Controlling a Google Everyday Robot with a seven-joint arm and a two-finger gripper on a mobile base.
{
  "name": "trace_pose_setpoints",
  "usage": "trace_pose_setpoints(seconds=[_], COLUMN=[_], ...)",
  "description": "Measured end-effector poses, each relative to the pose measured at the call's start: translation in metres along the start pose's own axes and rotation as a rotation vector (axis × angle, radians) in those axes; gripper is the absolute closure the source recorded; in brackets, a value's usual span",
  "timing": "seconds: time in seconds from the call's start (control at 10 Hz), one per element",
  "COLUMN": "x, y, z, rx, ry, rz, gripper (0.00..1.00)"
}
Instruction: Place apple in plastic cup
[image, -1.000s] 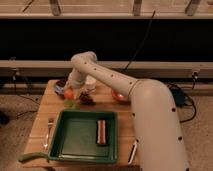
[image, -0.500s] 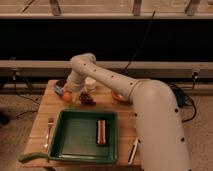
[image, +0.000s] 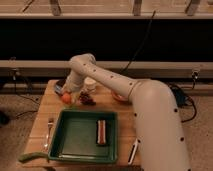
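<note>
The apple (image: 66, 98), small, round and orange-red, is at the back left of the wooden table (image: 40, 117). My gripper (image: 68, 91) hangs from the arm's wrist directly over the apple and touches or nearly touches its top. The arm (image: 107, 80) reaches in from the right, over the back of the table. The yellow-green plastic cup does not show clearly; it is hidden by the gripper and the apple.
A dark brown-red lump (image: 87, 98) lies just right of the apple. A white tub (image: 90, 83) stands behind it and a dark cup (image: 59, 86) behind the gripper. A green tray (image: 75, 137) holds a brown bar (image: 101, 132). A fork (image: 49, 131) lies to its left.
The gripper and the apple have shifted a little to the left and toward the front. A patch of yellow-green that showed under the apple earlier is now covered.
</note>
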Motion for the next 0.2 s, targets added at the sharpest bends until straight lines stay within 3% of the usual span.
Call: trace_pose_setpoints(seconds=[0.2], x=[0.0004], y=[0.0002], z=[-0.0004], rx=[0.001], ry=[0.0], rz=[0.001], gripper=[0.2])
